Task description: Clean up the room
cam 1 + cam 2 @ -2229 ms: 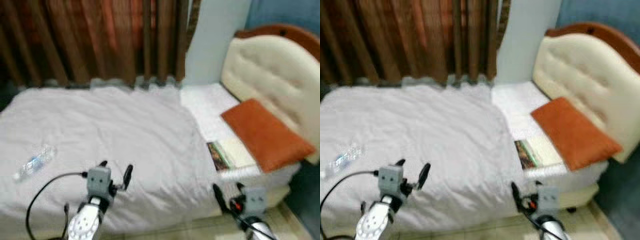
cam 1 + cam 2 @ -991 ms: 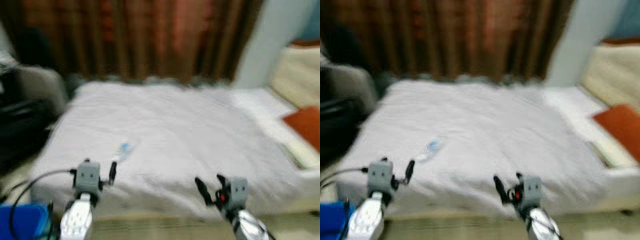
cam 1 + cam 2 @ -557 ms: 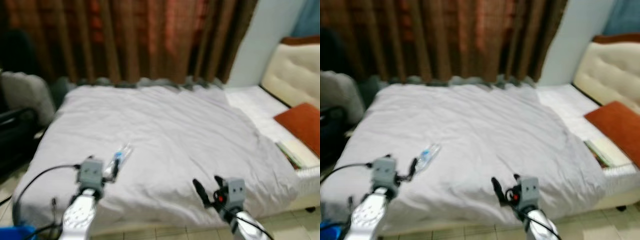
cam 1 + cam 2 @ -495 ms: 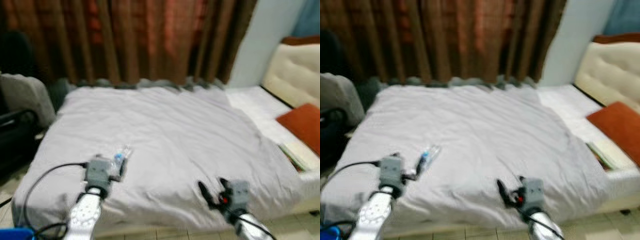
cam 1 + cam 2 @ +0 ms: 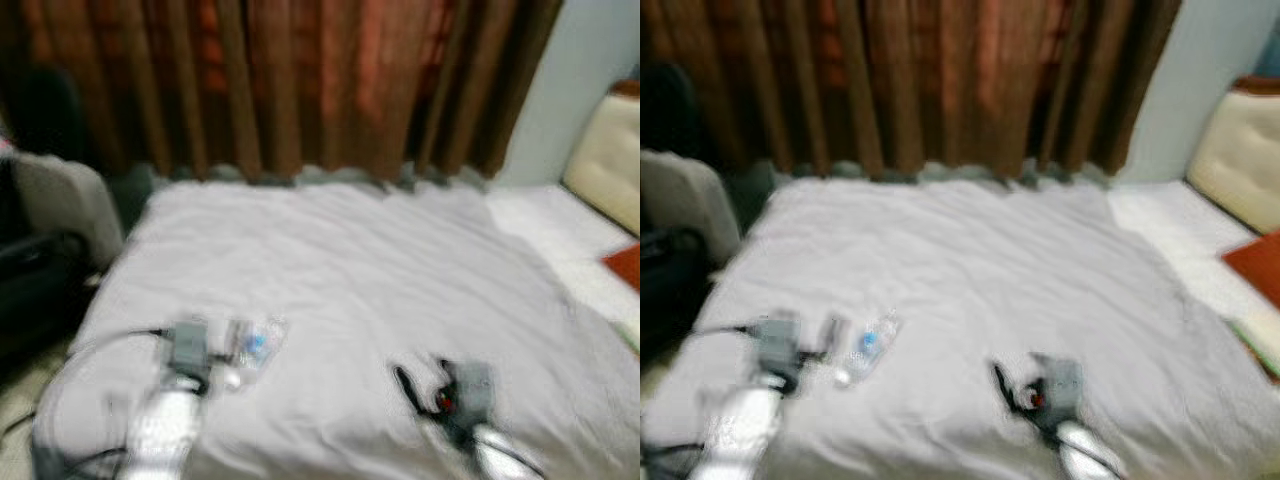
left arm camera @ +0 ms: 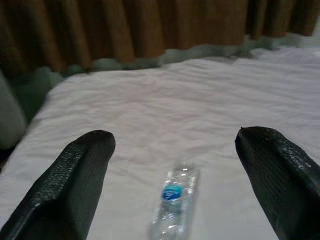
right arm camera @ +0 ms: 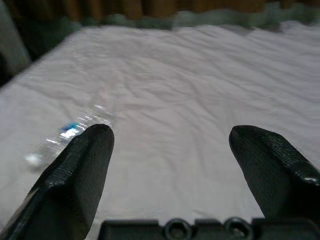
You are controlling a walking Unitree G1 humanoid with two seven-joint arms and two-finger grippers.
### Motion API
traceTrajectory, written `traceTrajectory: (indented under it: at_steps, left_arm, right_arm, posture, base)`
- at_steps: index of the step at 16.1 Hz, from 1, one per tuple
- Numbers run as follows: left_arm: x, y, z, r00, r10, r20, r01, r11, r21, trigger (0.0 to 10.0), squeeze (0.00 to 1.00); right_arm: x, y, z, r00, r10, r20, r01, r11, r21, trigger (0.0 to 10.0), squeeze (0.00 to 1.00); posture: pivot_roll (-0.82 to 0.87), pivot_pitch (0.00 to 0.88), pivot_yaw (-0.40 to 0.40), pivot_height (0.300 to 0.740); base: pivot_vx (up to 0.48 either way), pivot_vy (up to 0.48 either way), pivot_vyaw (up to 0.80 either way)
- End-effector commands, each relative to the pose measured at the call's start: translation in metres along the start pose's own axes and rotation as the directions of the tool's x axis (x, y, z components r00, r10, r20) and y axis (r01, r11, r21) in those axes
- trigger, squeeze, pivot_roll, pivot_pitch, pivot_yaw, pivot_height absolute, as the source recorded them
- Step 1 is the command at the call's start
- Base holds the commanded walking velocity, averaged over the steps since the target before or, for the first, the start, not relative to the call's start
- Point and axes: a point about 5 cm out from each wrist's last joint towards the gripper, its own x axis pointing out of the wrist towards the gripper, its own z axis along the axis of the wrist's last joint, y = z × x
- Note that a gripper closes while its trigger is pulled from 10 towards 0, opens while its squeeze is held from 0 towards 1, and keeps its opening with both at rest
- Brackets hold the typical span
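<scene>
We find the plastic bottle (image 6: 172, 210) lying on the white bedspread (image 5: 350, 270), lower left of the head frames. Our left gripper (image 6: 175, 175) sits just short of it, fingers spread apart. Our right gripper (image 7: 170, 165) hovers lower centre, fingers likewise apart.

The bed (image 5: 400, 280) is covered in a plain pale lilac-white duvet, creased but unpatterned. On it lies a clear plastic water bottle (image 6: 172, 210) with a bright blue label and a white cap. Behind the bed's far edge hang curtains (image 5: 300, 80) in vertical folds of dark brown and rusty orange-red. The wall (image 5: 1160, 90) is pale blue-grey. At the bed's head end are a cream headboard (image 5: 1240, 150) and a burnt-orange cushion (image 5: 1258, 262). Both grippers' fingers (image 6: 75, 175) are matt black with a fine dotted texture.
</scene>
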Motion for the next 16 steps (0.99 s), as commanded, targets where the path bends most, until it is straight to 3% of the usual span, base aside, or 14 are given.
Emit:
traceTrajectory:
  at_steps: [1, 4, 6, 9, 16]
  left_arm:
    - [0.0, 0.011, 0.002, 1.0, 0.022, 0.001, -0.022, 0.999, 0.024, 10.0, 0.0]
    - [0.0, 0.01, 0.001, 1.0, 0.008, -0.011, -0.007, 1.0, 0.027, 10.0, 0.0]
    - [0.011, 0.009, 0.001, 0.999, -0.018, -0.038, 0.022, 0.995, 0.095, 10.0, 0.0]
    - [0.019, 0.007, 0.007, 0.999, -0.045, -0.027, 0.048, 0.988, 0.146, 10.0, 0.0]
    - [0.027, 0.002, 0.001, 0.997, -0.051, -0.059, 0.06, 0.985, 0.159, 10.0, 0.0]
  right_arm:
    - [0.006, 0.007, 0.005, 1.0, 0.027, 0.012, -0.027, 1.0, -0.002, 10.0, 0.0]
    - [0.005, 0.01, 0.001, 0.999, 0.047, -0.02, -0.047, 0.999, -0.003, 10.0, 0.0]
    - [0.004, 0.01, 0.001, 0.999, 0.042, -0.011, -0.042, 0.999, -0.001, 10.0, 0.0]
    - [0.002, 0.011, 0.003, 0.999, 0.044, -0.002, -0.044, 0.999, -0.004, 10.0, 0.0]
    - [-0.004, 0.01, 0.003, 0.999, 0.033, -0.001, -0.033, 0.999, -0.008, 10.0, 0.0]
  posture:
    - [0.03, 0.0, -0.057, 0.74]
    - [0.02, 0.0, -0.057, 0.74]
    - [0.02, 0.0, -0.055, 0.74]
    - [0.01, 0.0, -0.047, 0.74]
    - [-0.03, 0.0, -0.031, 0.74]
  base:
    - [0.386, 0.285, 0.0]
    - [0.127, 0.39, -0.53]
    - [0.0, 0.472, -0.4]
    - [0.0, 0.0, 0.0]
    - [0.0, 0.0, 0.0]
